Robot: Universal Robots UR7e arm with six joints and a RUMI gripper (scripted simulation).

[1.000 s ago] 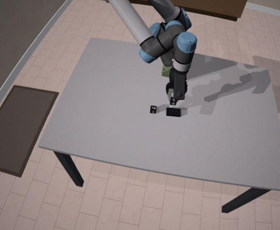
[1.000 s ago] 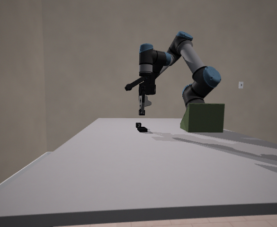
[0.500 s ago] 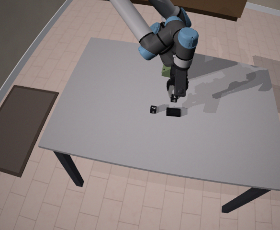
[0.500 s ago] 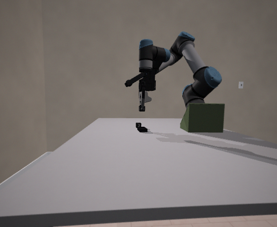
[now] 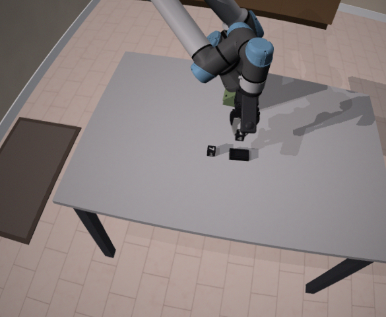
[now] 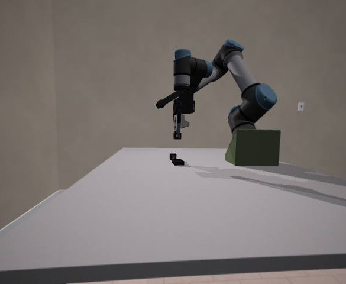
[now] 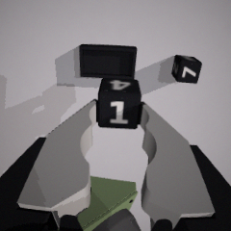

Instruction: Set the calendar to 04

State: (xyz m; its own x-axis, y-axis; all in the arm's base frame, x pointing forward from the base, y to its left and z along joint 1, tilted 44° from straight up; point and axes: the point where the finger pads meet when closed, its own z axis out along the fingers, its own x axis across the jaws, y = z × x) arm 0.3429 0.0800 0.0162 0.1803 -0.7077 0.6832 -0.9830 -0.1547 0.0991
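My gripper (image 7: 118,102) is shut on a black number cube (image 7: 119,103) and holds it well above the table. The cube shows a 1 toward the wrist camera and a 4 on the face beyond it. It also shows in the top view (image 5: 239,137) and the exterior view (image 6: 177,135). The black calendar tray (image 5: 239,154) lies on the grey table just below and ahead of the held cube, empty as seen in the wrist view (image 7: 108,61). A second black cube (image 5: 211,150) showing a 7 lies on the table beside the tray, apart from it, and shows in the wrist view (image 7: 186,69).
The arm's green base block (image 6: 253,147) stands at the far side of the table. A dark mat (image 5: 18,177) lies on the floor left of the table.
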